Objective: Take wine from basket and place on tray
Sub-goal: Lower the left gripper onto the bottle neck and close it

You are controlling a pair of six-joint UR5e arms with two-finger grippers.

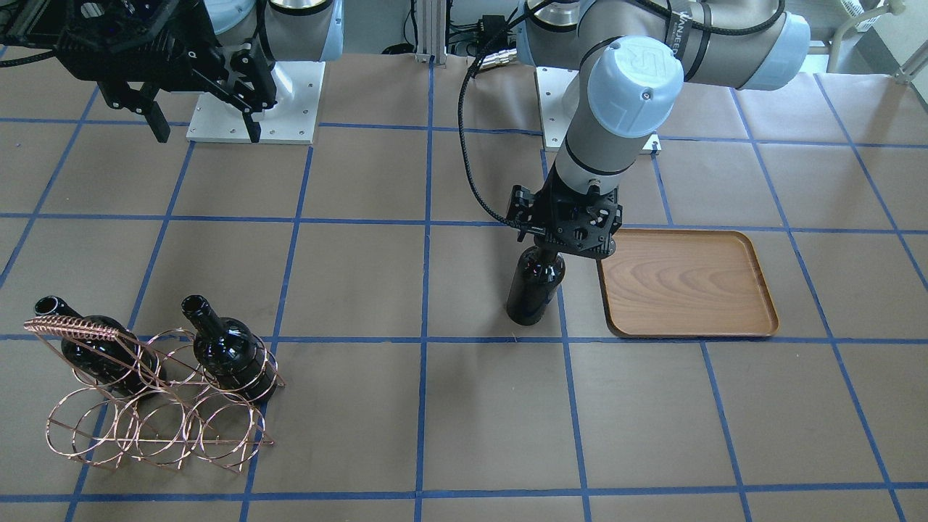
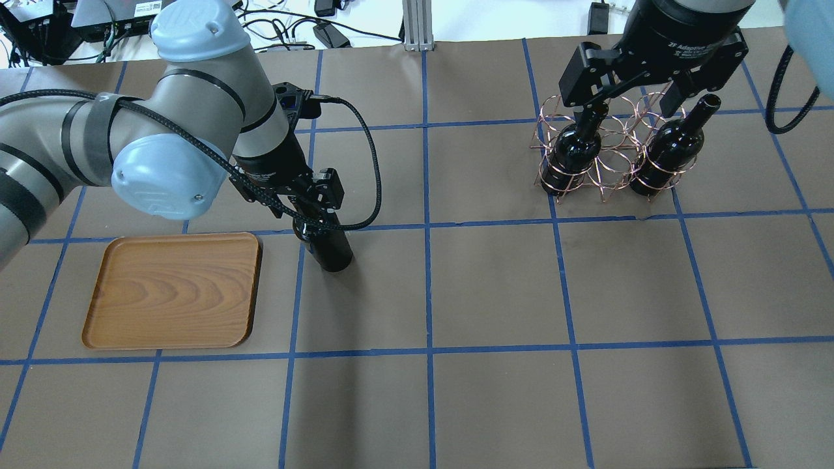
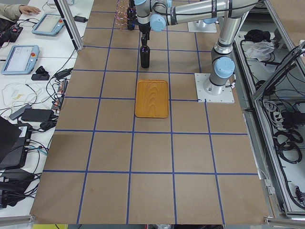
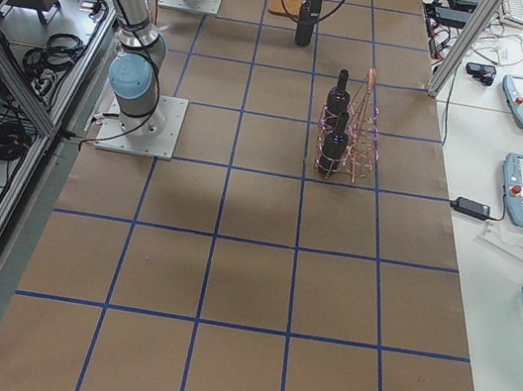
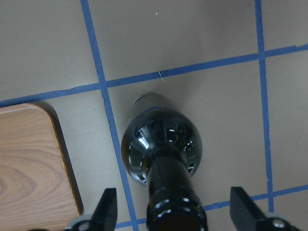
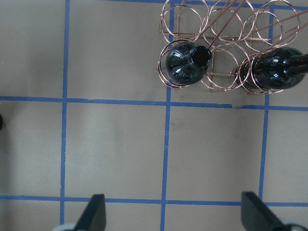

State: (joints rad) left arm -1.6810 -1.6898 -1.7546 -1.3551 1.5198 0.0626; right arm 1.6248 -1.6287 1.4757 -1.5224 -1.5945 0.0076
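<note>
Left claw (image 5: 175, 214) wide, either side of wine (image 5: 163, 139) neck, no squeeze. Wine stands on table (image 1: 362, 275) just beside tray (image 1: 685, 283), so job likely not done. Right claw (image 6: 174, 214) wide, high up, back from basket (image 1: 156, 424).

Wine (image 1: 535, 288) neck top hidden beneath left jaws (mouth cut off by wrist view's bottom edge)

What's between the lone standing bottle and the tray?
Only bare brown paper with one blue tape line separates the bottle and the tray; the left wrist view shows it.
</note>
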